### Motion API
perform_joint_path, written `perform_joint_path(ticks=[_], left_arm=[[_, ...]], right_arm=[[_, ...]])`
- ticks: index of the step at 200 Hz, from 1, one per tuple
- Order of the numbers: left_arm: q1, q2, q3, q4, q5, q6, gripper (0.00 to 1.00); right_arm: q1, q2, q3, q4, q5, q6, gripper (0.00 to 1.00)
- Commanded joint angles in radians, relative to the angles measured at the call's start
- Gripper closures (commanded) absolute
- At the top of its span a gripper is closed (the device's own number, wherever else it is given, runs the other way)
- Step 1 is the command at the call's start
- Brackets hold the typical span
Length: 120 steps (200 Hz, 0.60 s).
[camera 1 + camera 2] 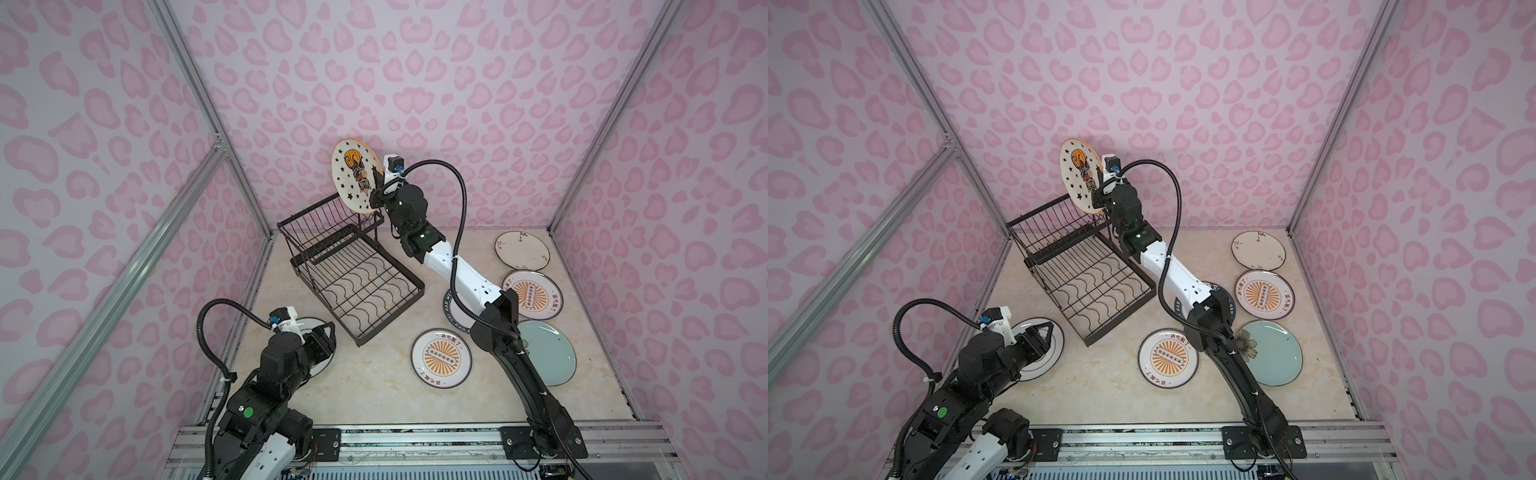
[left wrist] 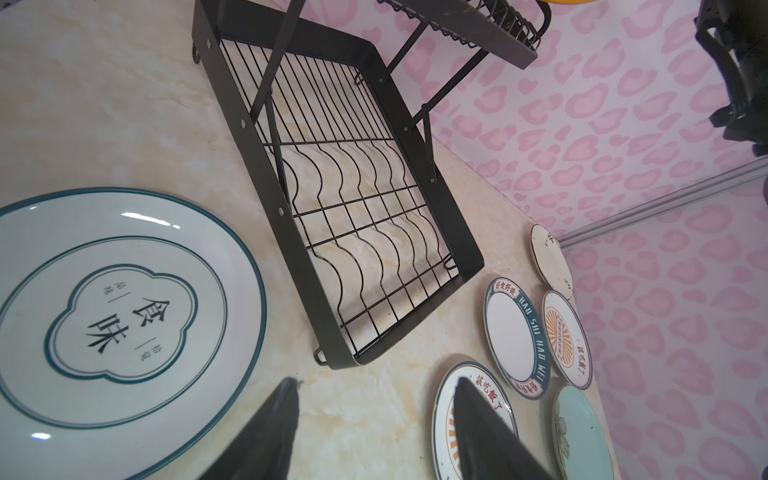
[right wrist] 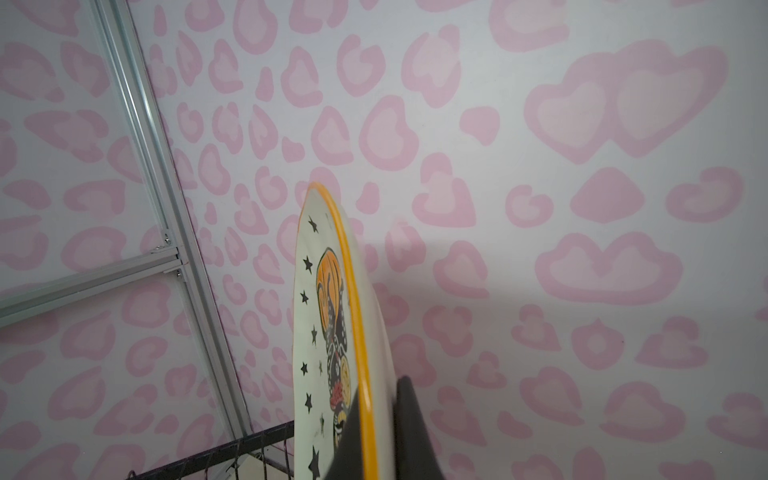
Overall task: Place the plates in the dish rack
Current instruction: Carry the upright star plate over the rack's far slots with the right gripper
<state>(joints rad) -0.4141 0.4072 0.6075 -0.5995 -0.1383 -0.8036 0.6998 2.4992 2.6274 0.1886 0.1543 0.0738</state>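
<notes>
Plate (image 1: 353,174) — round, glossy, orange-rimmed — clamped by right gripper (image 1: 376,187) above wire dish rack (image 1: 357,282); left gripper (image 2: 376,386) spread.

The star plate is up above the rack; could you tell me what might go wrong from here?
1. The right gripper pinches the star plate only at its rim, high and on edge; it may swing or slip and fall onto the rack.
2. Its lower edge could catch the rack's top rim instead of entering a slot.
</notes>
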Motion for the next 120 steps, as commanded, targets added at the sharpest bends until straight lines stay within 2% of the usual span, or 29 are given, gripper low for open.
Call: perform_joint_path(ticks=[1,42,120], left_arm=[[0.000,-0.003,-0.005,0.004,-0.010,-0.003,0.38],[0.000,-0.003,0.008,-0.020,-0.038,0.012,0.38],[0.000,-0.010,0.025,-0.052,-0.067,0.029,0.38]], right_arm=[[0.006,0.007,0.012,0.169,0.014,-0.064,1.00],[0.022,0.013,0.005,0.200,0.052,-0.135,1.00],[0.026,0.030,0.009,0.232,0.074,-0.195,1.00]])
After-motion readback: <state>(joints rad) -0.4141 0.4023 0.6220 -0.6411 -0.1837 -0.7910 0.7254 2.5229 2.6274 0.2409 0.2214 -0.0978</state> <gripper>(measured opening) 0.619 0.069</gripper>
